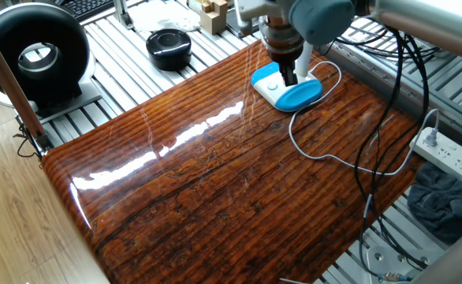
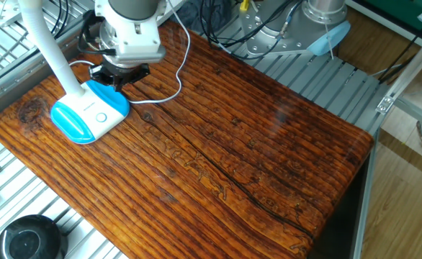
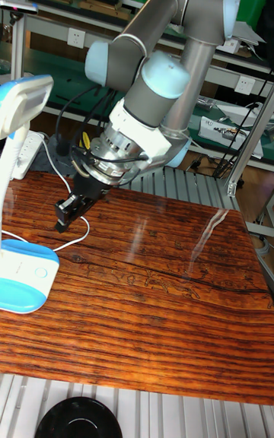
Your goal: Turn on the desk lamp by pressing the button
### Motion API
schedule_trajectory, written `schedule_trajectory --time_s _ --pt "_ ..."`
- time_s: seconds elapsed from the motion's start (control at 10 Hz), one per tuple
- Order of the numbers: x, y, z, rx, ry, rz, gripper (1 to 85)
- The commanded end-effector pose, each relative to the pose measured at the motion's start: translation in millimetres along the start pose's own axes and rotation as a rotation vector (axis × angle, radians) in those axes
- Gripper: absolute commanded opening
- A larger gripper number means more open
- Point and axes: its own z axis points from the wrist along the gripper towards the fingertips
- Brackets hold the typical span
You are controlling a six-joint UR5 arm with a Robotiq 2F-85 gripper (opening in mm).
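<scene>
The gripper (image 1: pixel 288 76) covers part of the desk lamp (image 1: pixel 288 91) base, and the fingers are closed.
</scene>
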Motion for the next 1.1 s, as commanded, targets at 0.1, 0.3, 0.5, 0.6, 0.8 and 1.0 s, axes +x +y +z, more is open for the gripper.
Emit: schedule_trajectory --time_s 0.1,0.3,0.5,0.6,0.8,1.0 --pt "-2.6 -12.8 8.6 0.021 0.011 0.017 1.0" --pt "-5.9 -24.7 16.1 0.049 0.005 -0.010 1.0" --pt "-7.1 -30.5 24.3 0.054 0.006 -0.027 1.0" --pt "-9.0 -33.7 27.6 0.059 0.003 -0.032 1.0" --pt "-12.2 -36.0 31.6 0.059 -0.003 -0.030 1.0" --pt "-15.4 -37.5 36.4 0.056 -0.010 -0.029 1.0"
